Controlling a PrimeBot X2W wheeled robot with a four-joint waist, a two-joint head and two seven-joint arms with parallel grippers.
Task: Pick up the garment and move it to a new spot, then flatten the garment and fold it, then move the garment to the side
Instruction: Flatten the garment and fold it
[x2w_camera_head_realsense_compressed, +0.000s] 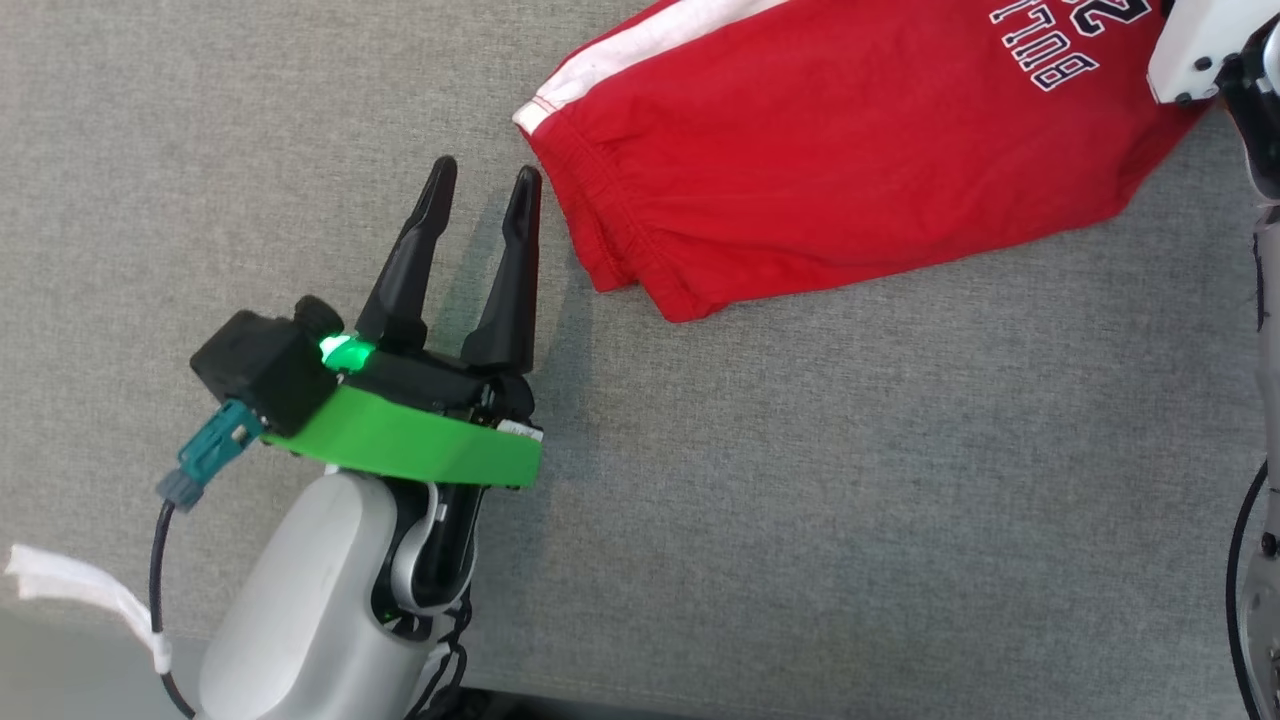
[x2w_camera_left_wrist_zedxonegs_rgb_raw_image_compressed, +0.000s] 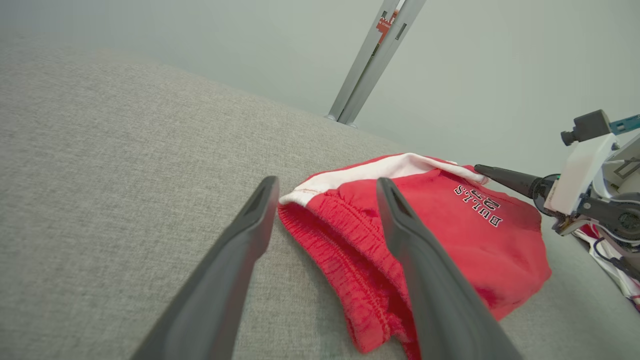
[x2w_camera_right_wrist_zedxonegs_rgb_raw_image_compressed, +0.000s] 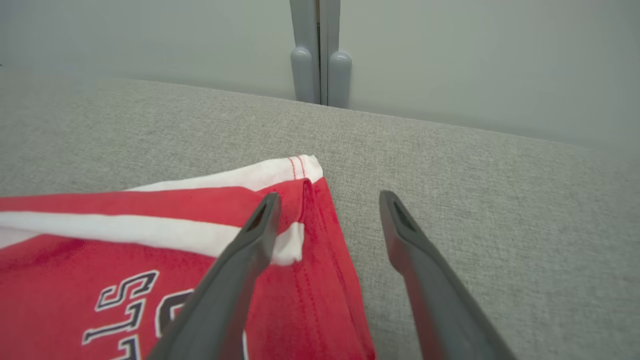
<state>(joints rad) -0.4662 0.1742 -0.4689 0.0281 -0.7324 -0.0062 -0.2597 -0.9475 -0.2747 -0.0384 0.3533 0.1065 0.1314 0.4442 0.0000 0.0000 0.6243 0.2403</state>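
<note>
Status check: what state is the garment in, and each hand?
Red garment: folded, lying flat on the grey surface, not gripped.
Left hand: open, empty, beside the garment's elastic edge.
Right hand: open, empty, over the garment's striped corner.

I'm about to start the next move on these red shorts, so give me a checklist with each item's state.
1. Left gripper open, empty: ok.
2. Right gripper open, empty: ok.
3. Red shorts folded, lying on grey surface: ok.
4. Left gripper apart from waistband: ok.
5. Right gripper's fingers clear of shorts: cannot tell.
6. Whole shorts inside head view: not ok.
</note>
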